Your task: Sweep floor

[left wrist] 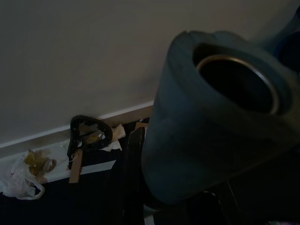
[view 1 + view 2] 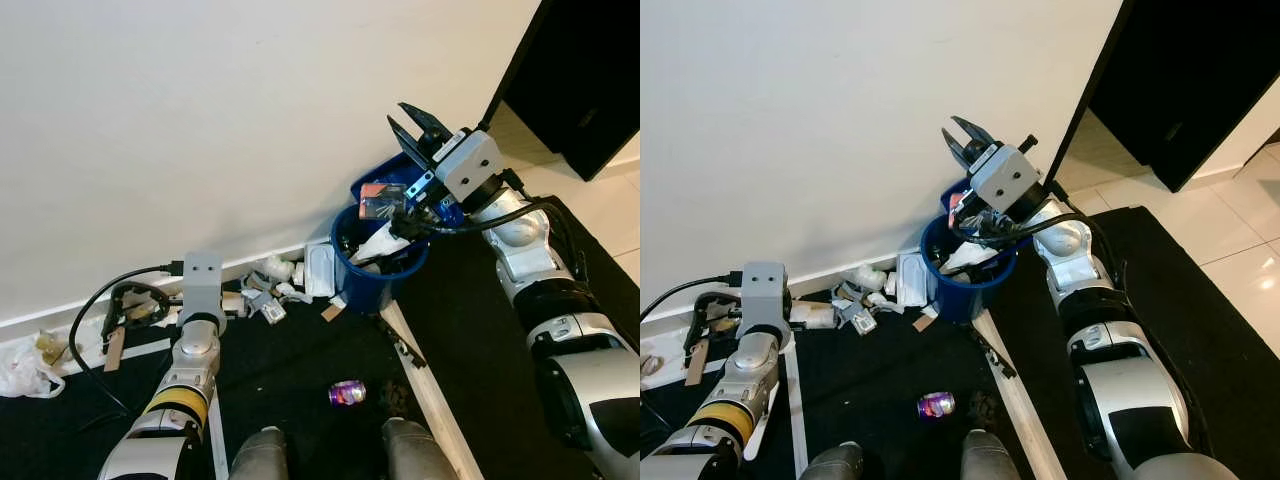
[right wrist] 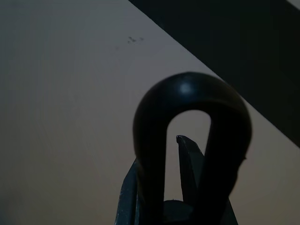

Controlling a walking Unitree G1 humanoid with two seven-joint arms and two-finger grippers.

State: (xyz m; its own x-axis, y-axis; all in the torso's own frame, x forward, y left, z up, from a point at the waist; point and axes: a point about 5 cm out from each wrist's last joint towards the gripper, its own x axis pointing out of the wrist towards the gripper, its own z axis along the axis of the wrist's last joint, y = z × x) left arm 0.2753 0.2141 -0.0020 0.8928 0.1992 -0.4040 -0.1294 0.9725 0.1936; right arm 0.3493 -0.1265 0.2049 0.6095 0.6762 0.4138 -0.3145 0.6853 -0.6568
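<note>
Purple can [image 2: 347, 393] by my feet. My right gripper [image 2: 418, 125] jaws apart above blue bin [image 2: 375, 280]; left gripper [image 2: 135, 305] jaws unclear. Risk: cable snagging, tipping bin.

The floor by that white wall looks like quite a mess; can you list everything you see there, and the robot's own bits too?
Round blue plastic bin: one, blue, on the floor against the wall, stuffed with rubbish.
Crushed purple drink can: one, purple, on the dark floor in front of the bin.
Scattered white paper and packaging scraps: several, white and grey, along the skirting left of the bin.
Crumpled clear plastic bag: one, whitish, far left by the wall.
Black doorway: one, upper right.
Right gripper: one, black fingers apart, raised above the bin.
Left gripper: one, black, low near the skirting.
</note>
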